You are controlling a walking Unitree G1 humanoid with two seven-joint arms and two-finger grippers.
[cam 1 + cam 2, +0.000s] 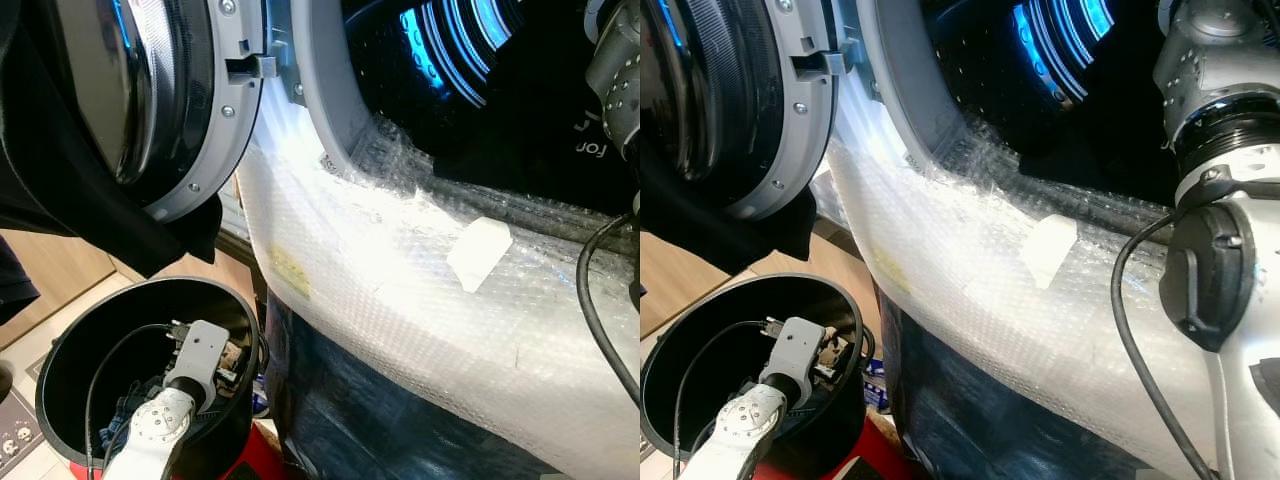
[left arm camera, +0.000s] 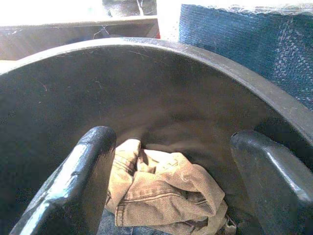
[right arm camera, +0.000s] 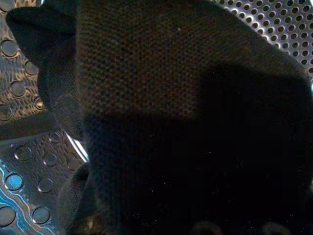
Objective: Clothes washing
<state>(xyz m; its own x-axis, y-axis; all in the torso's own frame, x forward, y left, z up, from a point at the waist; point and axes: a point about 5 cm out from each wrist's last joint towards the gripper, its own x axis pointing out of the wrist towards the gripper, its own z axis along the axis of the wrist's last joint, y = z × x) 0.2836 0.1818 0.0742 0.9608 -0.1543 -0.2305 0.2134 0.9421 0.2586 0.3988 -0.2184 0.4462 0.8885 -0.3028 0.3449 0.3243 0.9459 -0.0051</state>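
Presently I find my left gripper inside the black bin at near left, fingers spread, the tan garment directly beneath between them; the right gripper's state inside the drum I cannot tell.

My left arm is a white, rounded joint dotted with small screws, ending in a pale grey wrist block, with a thin black cable looping beside that block. My left pincer carries two broad, glossy black fingers, scuffed at the edges. My right arm is silver with small screw holes, a ribbed black collar, a round black cap just below that collar, and a thick black cable.
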